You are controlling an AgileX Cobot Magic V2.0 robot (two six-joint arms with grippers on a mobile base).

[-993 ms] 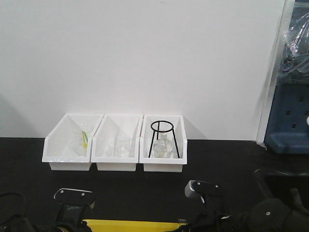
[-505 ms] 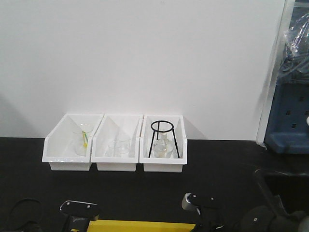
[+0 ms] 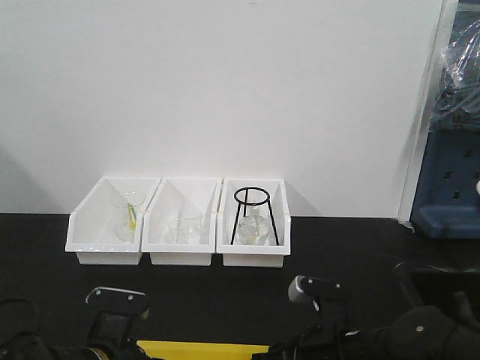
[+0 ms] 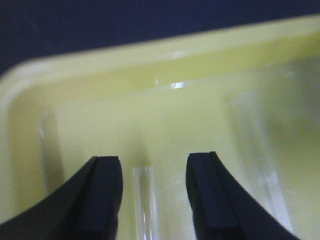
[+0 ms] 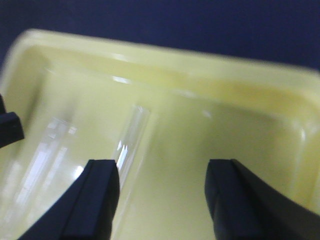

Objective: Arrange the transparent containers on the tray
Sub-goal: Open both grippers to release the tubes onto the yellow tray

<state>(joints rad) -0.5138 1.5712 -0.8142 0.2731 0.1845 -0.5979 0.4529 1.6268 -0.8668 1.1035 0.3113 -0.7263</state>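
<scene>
The yellow tray [image 4: 100, 65] fills both wrist views; only a strip of it [image 3: 202, 349] shows at the bottom of the front view. My left gripper [image 4: 152, 175] is open low over the tray, and a clear test tube [image 4: 145, 200] lies between its fingers, apart from both. More clear tubes lie to the left [image 4: 50, 145] and right [image 4: 255, 145]. My right gripper [image 5: 162, 185] is open over bare tray floor [image 5: 210, 140]. A test tube [image 5: 132, 132] lies just beside its left finger [image 5: 100, 195], with blurred tubes [image 5: 45, 150] further left.
Three white open-front bins [image 3: 180, 255] stand against the back wall, holding glass flasks, beakers and a black ring stand [image 3: 253, 217]. A blue crate [image 3: 450, 187] is at the far right. Black tabletop [image 3: 337, 247] surrounds the tray.
In the front view both arms dipped towards the tray half a second ago and have risen again. The bins and their glassware have not moved.
</scene>
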